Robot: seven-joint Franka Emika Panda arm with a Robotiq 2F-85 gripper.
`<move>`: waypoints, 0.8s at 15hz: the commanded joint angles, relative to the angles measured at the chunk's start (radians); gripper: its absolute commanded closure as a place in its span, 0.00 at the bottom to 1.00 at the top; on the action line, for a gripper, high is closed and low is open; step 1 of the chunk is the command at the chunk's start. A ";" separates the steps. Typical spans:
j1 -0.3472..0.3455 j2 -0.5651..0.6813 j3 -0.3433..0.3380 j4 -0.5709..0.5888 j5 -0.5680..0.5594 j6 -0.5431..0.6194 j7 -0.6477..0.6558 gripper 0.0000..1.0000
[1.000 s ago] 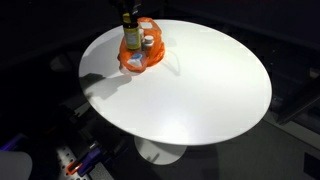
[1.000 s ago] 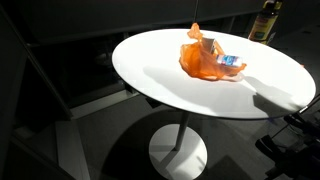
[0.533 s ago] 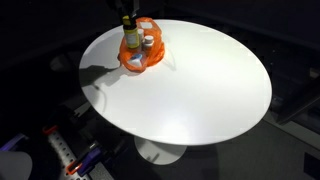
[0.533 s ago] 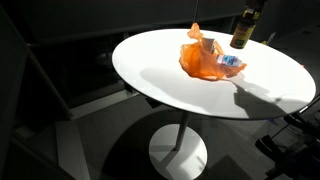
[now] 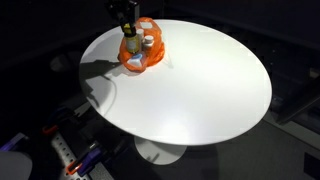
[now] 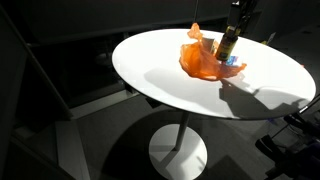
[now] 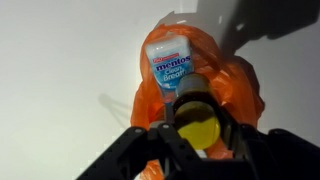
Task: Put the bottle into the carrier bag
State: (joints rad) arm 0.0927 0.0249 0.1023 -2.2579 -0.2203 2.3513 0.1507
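My gripper (image 7: 197, 135) is shut on a dark bottle with a yellow cap (image 7: 196, 118) and holds it upright right above the orange carrier bag (image 7: 235, 90). The bottle shows in both exterior views (image 6: 227, 45) (image 5: 130, 40), its base at the bag's opening. The bag (image 6: 200, 60) (image 5: 142, 55) lies crumpled on the round white table (image 5: 200, 90). A white and blue Mentos container (image 7: 168, 60) lies in the bag, just beyond the bottle. The gripper body (image 6: 240, 10) comes down from above.
The table (image 6: 200, 85) stands on a single white pedestal (image 6: 180, 150) in a dark room. The bag sits near the table's far edge in an exterior view (image 5: 140, 25). Small coloured items (image 5: 70, 160) sit on the robot's metal base plate.
The gripper has carried the bottle from beyond the table's edge inward and down, until it hangs over the bag's opening. The bag and the Mentos container have not moved.
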 commanded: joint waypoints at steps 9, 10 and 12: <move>0.033 0.074 0.009 0.029 0.010 0.053 -0.035 0.80; 0.034 0.080 0.008 0.030 0.009 0.058 -0.036 0.80; 0.034 0.092 0.005 0.032 0.004 0.071 -0.033 0.80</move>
State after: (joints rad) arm 0.1273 0.0938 0.1106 -2.2466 -0.2197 2.4037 0.1413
